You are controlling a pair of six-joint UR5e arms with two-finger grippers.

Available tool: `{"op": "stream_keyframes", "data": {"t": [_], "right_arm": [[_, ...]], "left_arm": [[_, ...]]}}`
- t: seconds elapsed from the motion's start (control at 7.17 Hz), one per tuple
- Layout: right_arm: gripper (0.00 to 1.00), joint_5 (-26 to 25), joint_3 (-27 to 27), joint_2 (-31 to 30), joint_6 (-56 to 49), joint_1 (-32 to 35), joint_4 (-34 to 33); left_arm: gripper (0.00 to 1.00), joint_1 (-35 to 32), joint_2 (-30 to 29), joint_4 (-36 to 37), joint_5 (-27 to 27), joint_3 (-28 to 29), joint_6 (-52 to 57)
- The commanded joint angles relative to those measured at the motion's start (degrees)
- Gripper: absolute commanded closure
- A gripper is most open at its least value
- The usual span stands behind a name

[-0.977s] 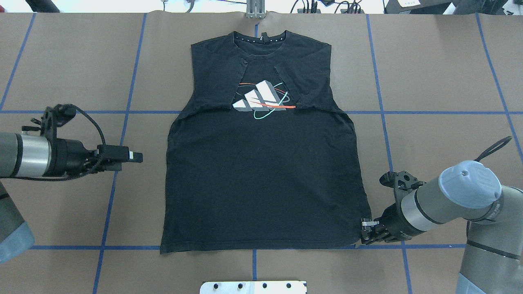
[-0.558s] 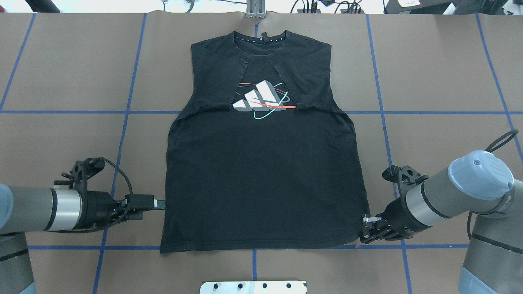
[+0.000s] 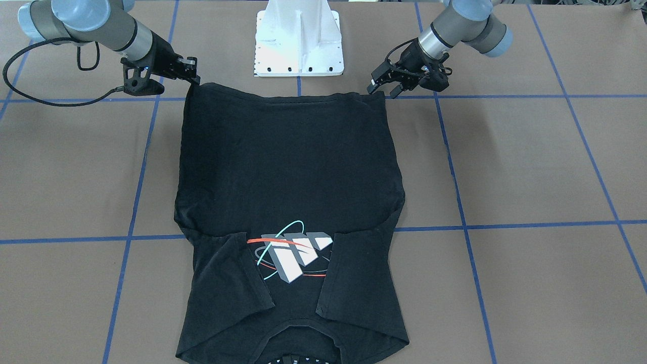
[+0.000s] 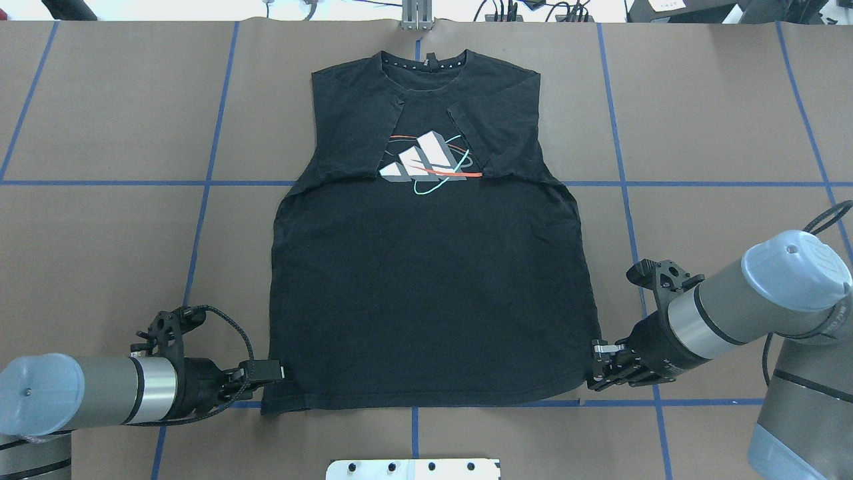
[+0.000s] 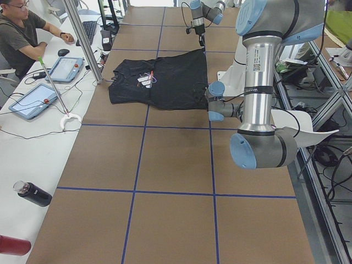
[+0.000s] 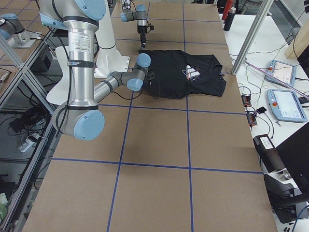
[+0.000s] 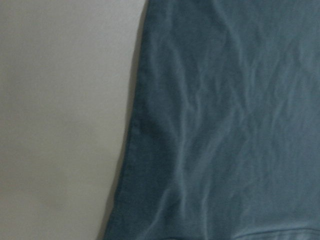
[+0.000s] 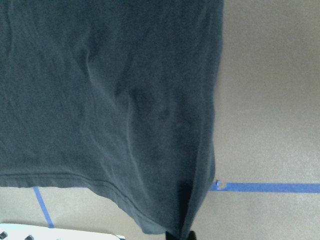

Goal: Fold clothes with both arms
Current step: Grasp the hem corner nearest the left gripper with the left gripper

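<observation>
Look first at the lower left of the overhead view and find the left gripper (image 4: 272, 371), down near the brown table (image 4: 100, 280) and just beside the bottom left corner of the T-shirt (image 4: 426, 287). Seems to have its jaws wide apart in the front view, with no cloth between them yet; hard to be sure. Move to the middle and see the T-shirt lying flat, print side up, collar (image 4: 426, 67) at the top of the frame and hem (image 4: 426, 400) at the bottom. Note the sleeve on the frame's left (image 4: 353, 143) and the sleeve on the frame's right (image 4: 500, 137), both turned in over the chest and touching the edges of the chest print (image 4: 426, 163). Counts as the first part of the folding done, going by that. Go on to the lower right and find the right gripper (image 4: 595, 367) at the other bottom corner. Looks shut tight on that corner: in the right wrist view, see the cloth run down to a pinched point at the bottom edge of the frame. Left to do, most likely: pinch the left corner too, lift the hem with both grippers, and carry it up toward the collar to fold the body in half. Less than half done, at a guess.
</observation>
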Motion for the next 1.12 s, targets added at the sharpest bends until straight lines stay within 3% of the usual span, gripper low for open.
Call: {"op": "stream_keyframes", "data": {"t": [0.0,0.98], "right_arm": [[1.0,1.2,0.0,0.4,0.0,1.0,0.1],[1.0,2.5,0.0,0.5,-0.3,2.1,0.1]], "left_arm": [[0.01,0.8,-0.4,1.1,0.2,0.5,0.0],[0.1,3.1,-0.5,1.1,0.2,1.5,0.0]]}}
